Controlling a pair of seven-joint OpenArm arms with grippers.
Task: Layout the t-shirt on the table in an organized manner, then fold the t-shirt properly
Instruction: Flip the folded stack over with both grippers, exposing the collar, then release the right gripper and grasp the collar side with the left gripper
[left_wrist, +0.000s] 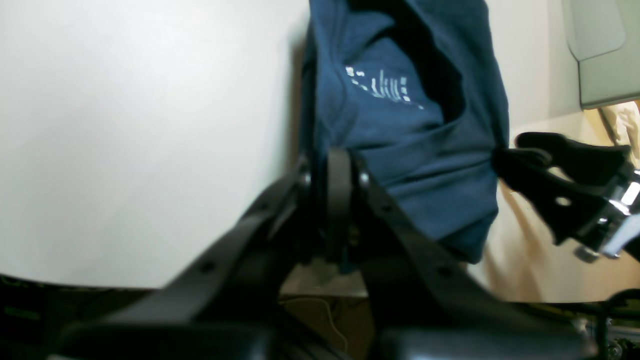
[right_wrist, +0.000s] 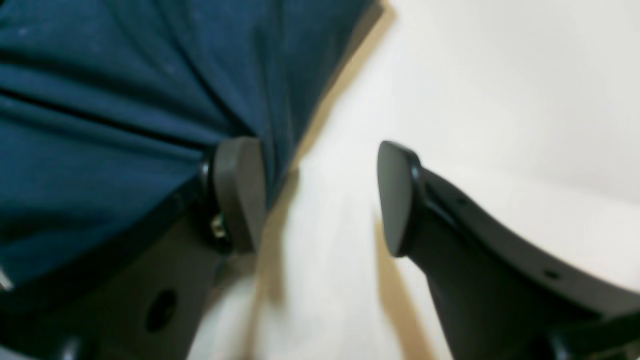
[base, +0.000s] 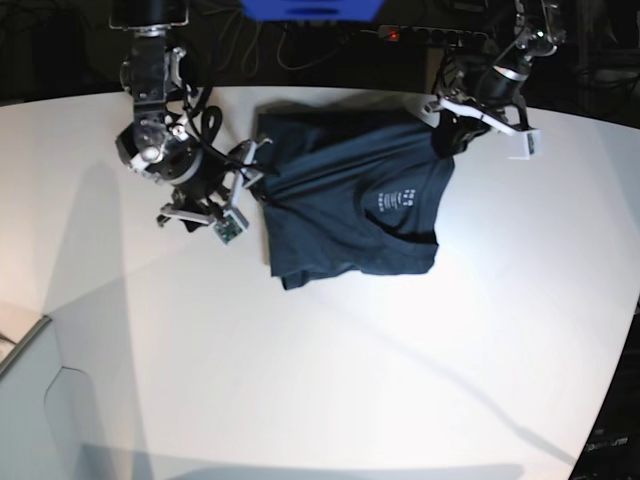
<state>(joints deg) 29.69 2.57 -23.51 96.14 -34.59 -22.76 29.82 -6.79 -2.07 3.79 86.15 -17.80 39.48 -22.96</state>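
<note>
Closest to my left wrist lens: left hand (left_wrist: 339, 200), fingers pinched together on a fold of the t-shirt (left_wrist: 400, 125), neck print facing me. Shirt hangs bunched between my two arms at the far side of the tabletop (base: 330, 380), lower part resting on it, neck opening toward my left arm. Right hand (right_wrist: 320, 200) has fingers spread apart, nothing between them; one pad (right_wrist: 240, 195) touches the cloth edge. Step, I judge: still layout, no fold started. Next I'd need the right hand to close on that edge, then both pull apart to flatten. Containers: grey box corner (base: 25, 400) near me, contents not visible.
</note>
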